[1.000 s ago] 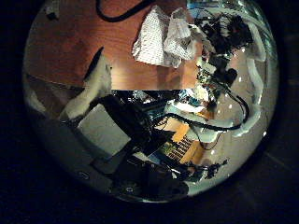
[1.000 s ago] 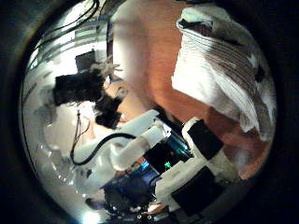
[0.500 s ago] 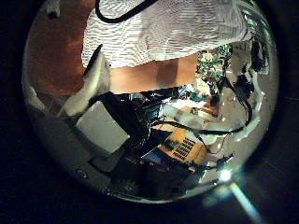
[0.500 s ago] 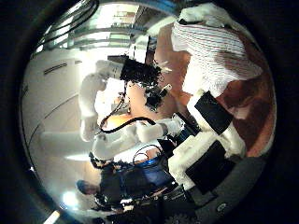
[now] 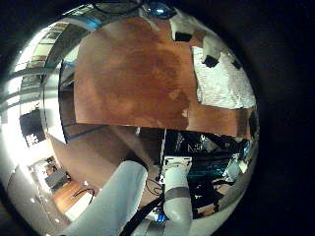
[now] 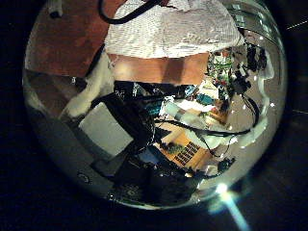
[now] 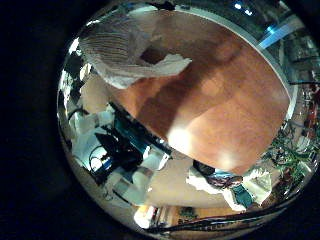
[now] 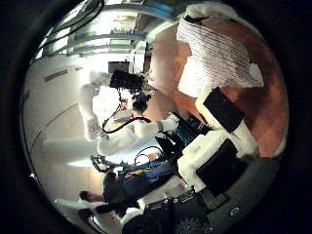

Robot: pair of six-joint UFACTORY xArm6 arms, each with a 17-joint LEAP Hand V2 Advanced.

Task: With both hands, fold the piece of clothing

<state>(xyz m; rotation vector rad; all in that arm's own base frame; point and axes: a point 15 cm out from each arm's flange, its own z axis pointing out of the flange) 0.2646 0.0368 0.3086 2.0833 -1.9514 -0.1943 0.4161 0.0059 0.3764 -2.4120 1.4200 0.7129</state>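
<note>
From my palm cameras I see a bare reddish-brown wooden table (image 5: 138, 79) in a bright lab room, with wide open tabletop stretching away from the cloth. The white, thin-striped piece of clothing (image 6: 173, 29) lies mostly spread out near one table edge, seen again beside the right palm (image 8: 219, 49). Close by, the left hand (image 8: 132, 83) hangs above the table, its fingers hard to read. For the right hand I cannot tell the finger state either.

White striped garment (image 6: 173, 31), brown table (image 5: 133, 79)
</note>
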